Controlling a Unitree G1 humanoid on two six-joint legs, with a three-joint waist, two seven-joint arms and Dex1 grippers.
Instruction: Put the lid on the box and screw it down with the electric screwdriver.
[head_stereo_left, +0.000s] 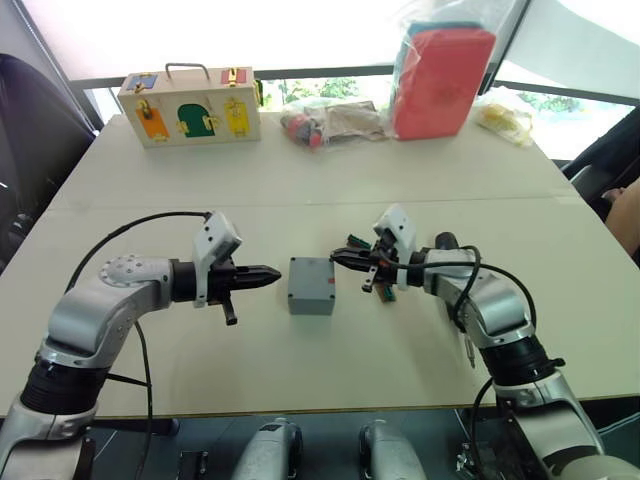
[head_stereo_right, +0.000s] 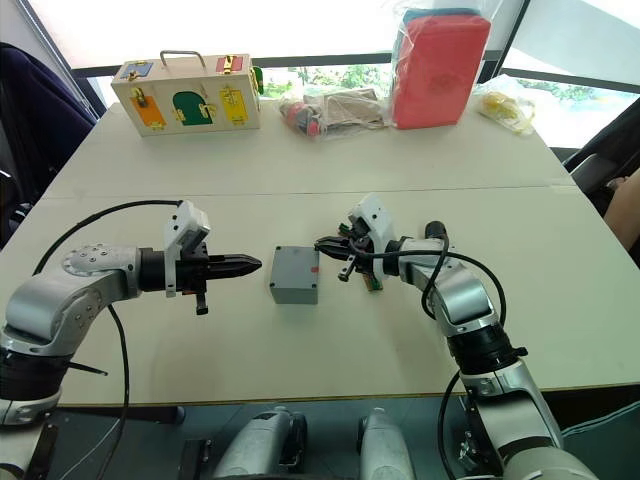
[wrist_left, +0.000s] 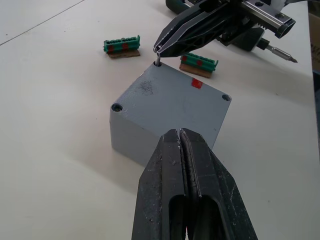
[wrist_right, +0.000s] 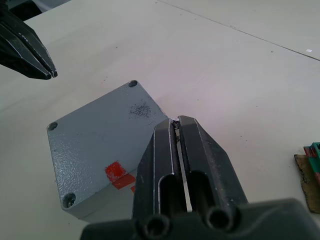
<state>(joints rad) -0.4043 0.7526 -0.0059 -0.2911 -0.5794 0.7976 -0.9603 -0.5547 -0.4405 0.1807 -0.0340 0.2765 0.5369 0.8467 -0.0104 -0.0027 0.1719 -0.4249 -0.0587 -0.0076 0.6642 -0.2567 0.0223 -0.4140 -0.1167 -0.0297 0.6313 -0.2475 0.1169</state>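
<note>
Your box (head_stereo_left: 311, 285) sits mid-table with its lid (wrist_left: 170, 97) already on, the right gripper (wrist_left: 158, 49) pinching a small screw (wrist_left: 158, 61) over one corner hole while the left gripper (head_stereo_left: 270, 274) hangs pressed together just beside it.

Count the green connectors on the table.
2 connectors, both on the table past the box, by the right hand: one beside the hand, one beneath it. Others may be hidden behind the arm.
</note>
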